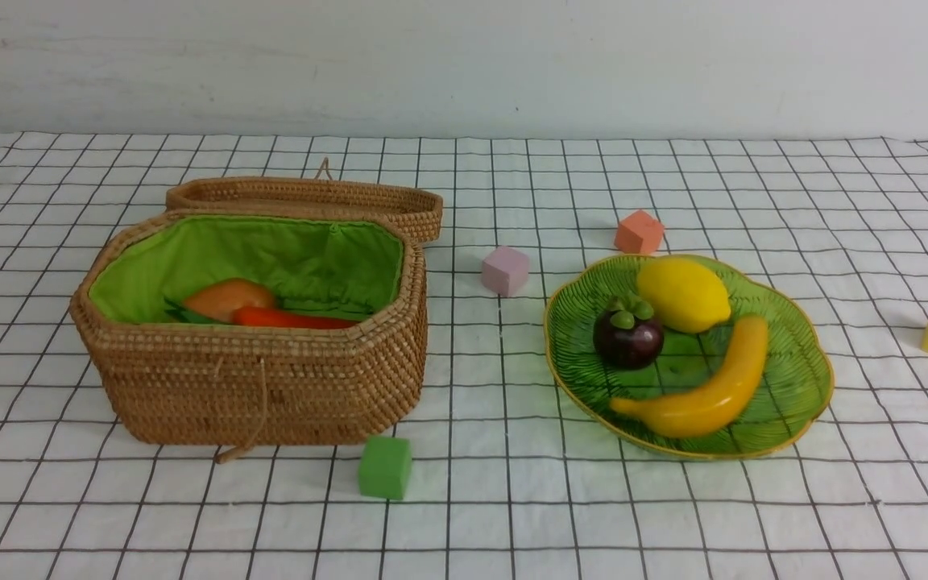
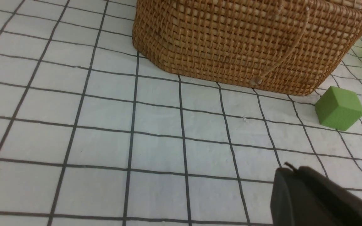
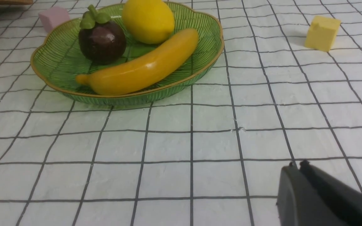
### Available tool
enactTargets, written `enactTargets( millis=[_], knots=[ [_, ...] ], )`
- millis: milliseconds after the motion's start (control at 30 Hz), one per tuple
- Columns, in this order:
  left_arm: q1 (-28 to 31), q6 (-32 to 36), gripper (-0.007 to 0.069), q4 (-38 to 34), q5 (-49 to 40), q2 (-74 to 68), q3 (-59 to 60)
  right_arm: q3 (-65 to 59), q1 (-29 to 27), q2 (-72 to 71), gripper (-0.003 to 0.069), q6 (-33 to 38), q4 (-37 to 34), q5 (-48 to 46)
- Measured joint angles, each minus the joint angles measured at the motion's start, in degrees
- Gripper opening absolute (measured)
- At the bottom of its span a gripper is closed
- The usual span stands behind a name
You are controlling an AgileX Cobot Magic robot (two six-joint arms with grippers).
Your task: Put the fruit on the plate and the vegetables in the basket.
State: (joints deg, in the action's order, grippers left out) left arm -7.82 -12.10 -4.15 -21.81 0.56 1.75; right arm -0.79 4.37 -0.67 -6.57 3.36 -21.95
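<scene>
**Operator:** With both jaws together, my left gripper (image 2: 289,171) and right gripper (image 3: 297,166) hold nothing. Banana (image 1: 702,387), lemon (image 1: 683,294) and mangosteen (image 1: 627,337) lie on the plate (image 1: 810,403), right of centre.

**Monitor:** Vegetables?

**Operator:** Carrot (image 1: 295,319) and potato (image 1: 229,298) show in the basket (image 1: 263,387), left side; eggplant not visible.

**Monitor:** Risk?

**Operator:** Mistaking the green cube (image 1: 385,467) at the basket's near corner for produce.

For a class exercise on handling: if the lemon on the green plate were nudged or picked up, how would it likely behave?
The lemon looks rounded and smooth, so a nudge would probably roll it, though the banana and mangosteen beside it may stop it. Its glossy skin suggests it could slip in a pinch. It keeps a firm shape, so it is probably rigid.
</scene>
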Motion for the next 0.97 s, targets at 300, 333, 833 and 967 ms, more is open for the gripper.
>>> enactTargets(
  millis=[300, 333, 833, 967],
  knots=[
    [0.0, -0.05, -0.0013, 0.0, 0.05, 0.0, 0.0, 0.0, 0.0, 0.0, 0.0033, 0.05, 0.0, 0.0],
    [0.0, -0.05, -0.0013, 0.0, 0.05, 0.0, 0.0, 0.0, 0.0, 0.0, 0.0034, 0.05, 0.0, 0.0],
    [0.0, -0.05, -0.0008, 0.0, 0.05, 0.0, 0.0, 0.0, 0.0, 0.0, 0.0048, 0.05, 0.0, 0.0],
    [0.0, -0.05, -0.0008, 0.0, 0.05, 0.0, 0.0, 0.0, 0.0, 0.0, 0.0051, 0.07, 0.0, 0.0]
  ],
)
